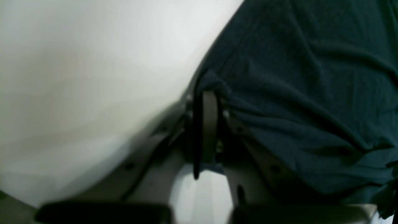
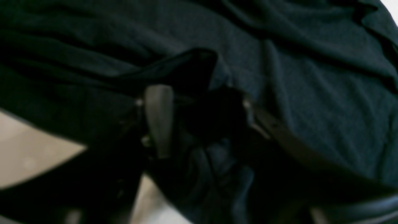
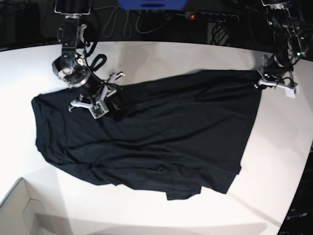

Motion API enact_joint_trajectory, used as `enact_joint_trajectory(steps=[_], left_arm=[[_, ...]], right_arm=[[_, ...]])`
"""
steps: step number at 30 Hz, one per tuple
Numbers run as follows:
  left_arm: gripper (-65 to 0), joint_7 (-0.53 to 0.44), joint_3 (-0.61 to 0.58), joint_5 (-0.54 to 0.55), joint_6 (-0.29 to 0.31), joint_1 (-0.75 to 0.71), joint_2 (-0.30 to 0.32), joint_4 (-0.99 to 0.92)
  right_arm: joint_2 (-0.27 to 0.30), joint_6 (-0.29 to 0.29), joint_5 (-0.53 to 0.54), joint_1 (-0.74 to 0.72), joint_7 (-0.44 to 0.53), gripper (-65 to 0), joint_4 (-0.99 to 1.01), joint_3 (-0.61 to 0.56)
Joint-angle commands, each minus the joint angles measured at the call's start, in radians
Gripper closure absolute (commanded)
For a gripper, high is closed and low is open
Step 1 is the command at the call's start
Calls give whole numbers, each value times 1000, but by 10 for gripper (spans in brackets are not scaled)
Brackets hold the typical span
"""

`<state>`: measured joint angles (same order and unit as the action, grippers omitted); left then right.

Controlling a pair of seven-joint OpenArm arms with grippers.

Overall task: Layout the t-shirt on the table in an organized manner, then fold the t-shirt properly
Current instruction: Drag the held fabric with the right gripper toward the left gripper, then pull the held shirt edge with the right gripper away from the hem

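The black t-shirt (image 3: 156,132) lies spread and wrinkled across the white table (image 3: 161,56), its wide hem toward the right. My left gripper (image 3: 260,81) sits at the shirt's far right corner. In the left wrist view this gripper (image 1: 208,93) is shut, pinching the fabric edge (image 1: 295,77) just above the table (image 1: 93,77). My right gripper (image 3: 105,95) is down on the shirt's upper left part. In the right wrist view its fingers (image 2: 158,118) stand apart, with a bunch of dark cloth (image 2: 311,93) gathered between them at the gripper (image 2: 202,112).
A pale cardboard box corner (image 3: 19,210) sits at the bottom left. Cables and a power strip (image 3: 210,17) run along the dark back edge. The table's curved edge drops away at the right (image 3: 301,186).
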<state>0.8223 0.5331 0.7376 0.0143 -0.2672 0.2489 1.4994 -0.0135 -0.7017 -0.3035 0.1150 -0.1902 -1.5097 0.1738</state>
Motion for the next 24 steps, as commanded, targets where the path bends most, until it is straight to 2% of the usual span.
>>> enact_joint_trajectory(steps=[1, 10, 15, 24], left_arm=[[0, 9, 5, -5, -10, 3, 8, 7], [0, 9, 5, -5, -10, 21, 8, 7], [0, 9, 3, -5, -10, 21, 8, 7], [0, 9, 5, -5, -10, 21, 8, 8]], right_arm=[[4, 4, 19, -11, 27, -199, -15, -1], [5, 4, 19, -11, 27, 0, -16, 5], [20, 4, 19, 1, 27, 0, -42, 7], [17, 4, 19, 157, 27, 0, -251, 8]])
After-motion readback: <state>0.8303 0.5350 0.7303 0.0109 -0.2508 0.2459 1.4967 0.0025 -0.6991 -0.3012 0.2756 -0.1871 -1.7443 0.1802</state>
